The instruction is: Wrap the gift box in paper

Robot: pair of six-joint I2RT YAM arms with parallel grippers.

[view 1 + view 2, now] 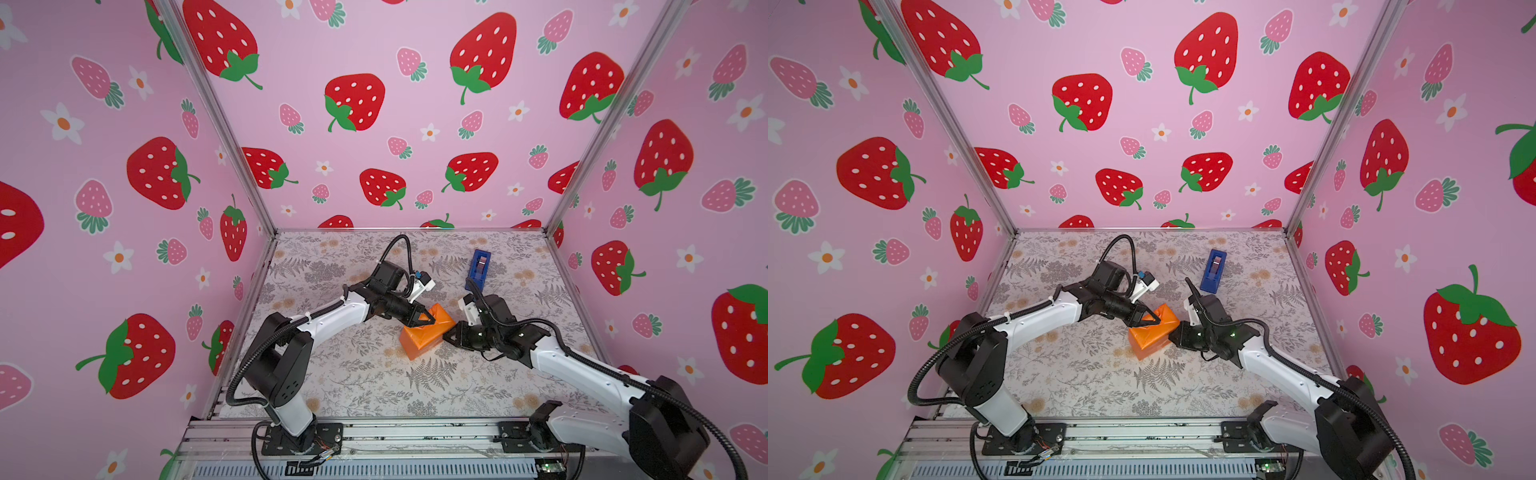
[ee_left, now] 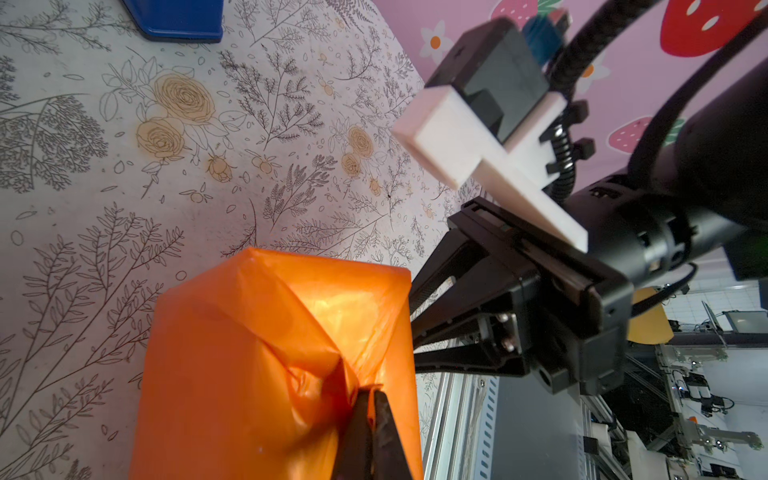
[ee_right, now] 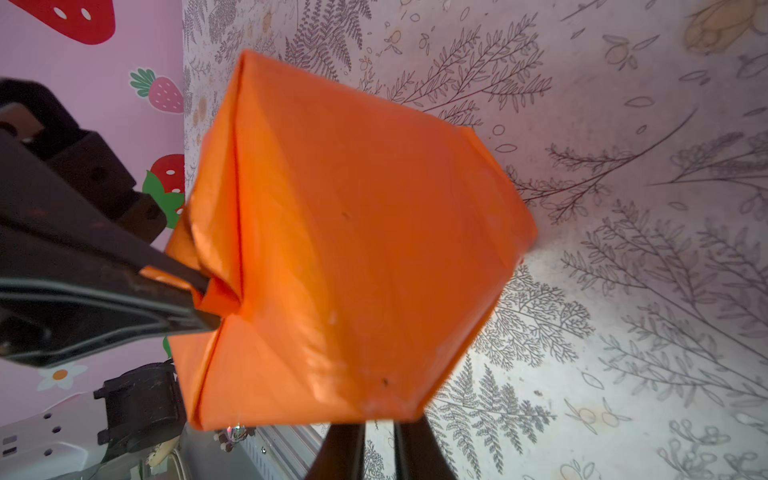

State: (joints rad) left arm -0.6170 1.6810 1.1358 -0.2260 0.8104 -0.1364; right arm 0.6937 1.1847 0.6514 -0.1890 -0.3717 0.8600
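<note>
The gift box is hidden inside the glossy orange paper (image 1: pixel 426 332) (image 1: pixel 1152 334), which stands folded round it as a parcel on the table's middle. My left gripper (image 1: pixel 430 320) (image 2: pixel 372 392) reaches in from the left and is shut on a pinched fold of paper on the parcel's upper face; this shows in the right wrist view too. My right gripper (image 1: pixel 448 334) (image 3: pixel 380 424) is at the parcel's right end. Its fingers stand a narrow gap apart, their tips hidden behind the paper's (image 3: pixel 353 249) edge, so any hold there does not show.
A narrow blue tape dispenser (image 1: pixel 478 268) (image 1: pixel 1213 270) stands behind the right arm near the back. The table (image 1: pixel 374 382) has a floral cover, with pink strawberry walls on three sides and a metal rail along the front.
</note>
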